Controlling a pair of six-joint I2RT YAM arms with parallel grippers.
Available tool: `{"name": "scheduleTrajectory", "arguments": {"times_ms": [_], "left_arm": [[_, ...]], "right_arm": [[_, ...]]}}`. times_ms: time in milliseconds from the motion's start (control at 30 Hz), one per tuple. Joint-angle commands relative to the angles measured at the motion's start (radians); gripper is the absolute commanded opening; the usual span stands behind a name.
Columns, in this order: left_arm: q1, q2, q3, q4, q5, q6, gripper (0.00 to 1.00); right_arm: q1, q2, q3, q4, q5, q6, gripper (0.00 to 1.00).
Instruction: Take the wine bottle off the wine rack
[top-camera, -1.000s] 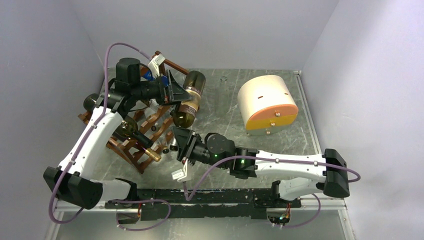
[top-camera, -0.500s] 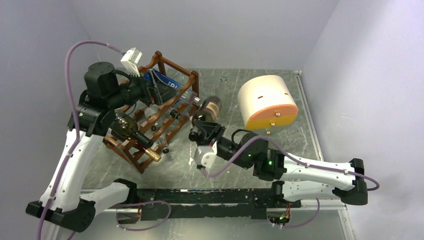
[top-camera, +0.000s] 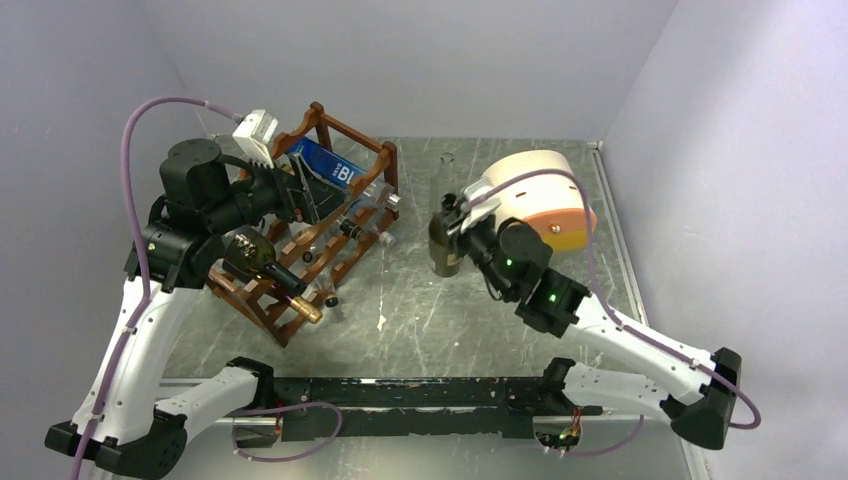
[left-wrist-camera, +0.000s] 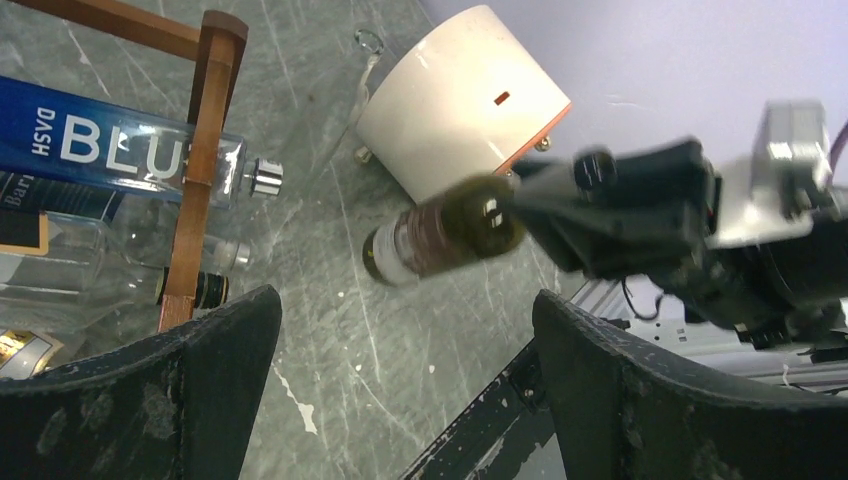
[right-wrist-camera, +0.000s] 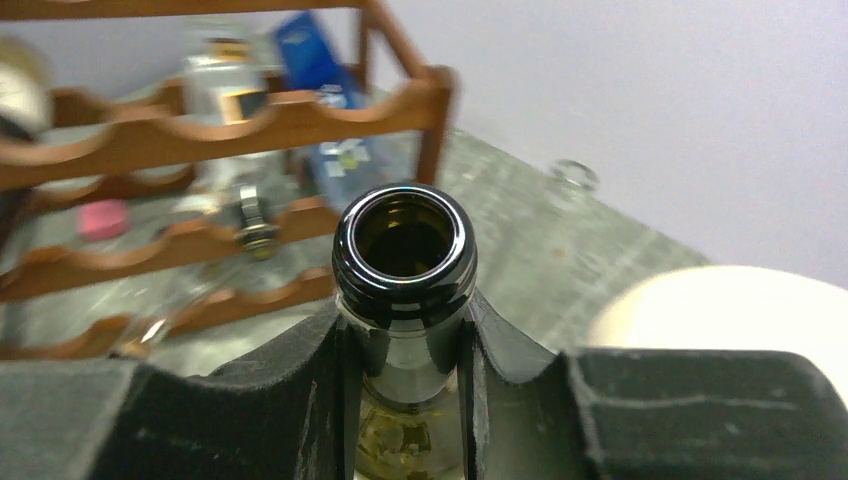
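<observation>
The right claw (top-camera: 455, 222) pinches the wine bottle (top-camera: 442, 252) by its neck; rack (top-camera: 352, 130) apart.

Wine bottle (top-camera: 443, 250) was upright right of the wine rack (top-camera: 268, 303) and apart from it, its neck in my right gripper (right-wrist-camera: 405, 330). Drum box (top-camera: 530, 180) sat farther right, behind the bottle. Left gripper (top-camera: 300, 195) hung over the rack's top. Spare bottle (top-camera: 255, 255) lay in the rack.

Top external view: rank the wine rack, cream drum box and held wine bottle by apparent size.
1. wine rack, the widest spread.
2. cream drum box, partly covered.
3. wine bottle, upright and foreshortened from above, so it looks smallest.
</observation>
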Motion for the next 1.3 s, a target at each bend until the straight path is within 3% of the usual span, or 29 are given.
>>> {"name": "scheduleTrajectory", "arguments": {"times_ms": [0,367,1267], "left_arm": [[-0.004,-0.02,-0.024,-0.011,-0.008,0.01,0.99],[-0.005,-0.06,-0.062,0.005,-0.007,0.022,0.99],[-0.005,-0.096,-0.119,0.041,0.0,0.0,0.99]], "right_arm": [[-0.148,0.029,0.014,0.134,0.029,0.173,0.0],[-0.252,0.222,-0.004,0.34,0.065,0.137,0.0],[-0.327,0.363,-0.034,0.433,0.101,0.172,0.0]]}}
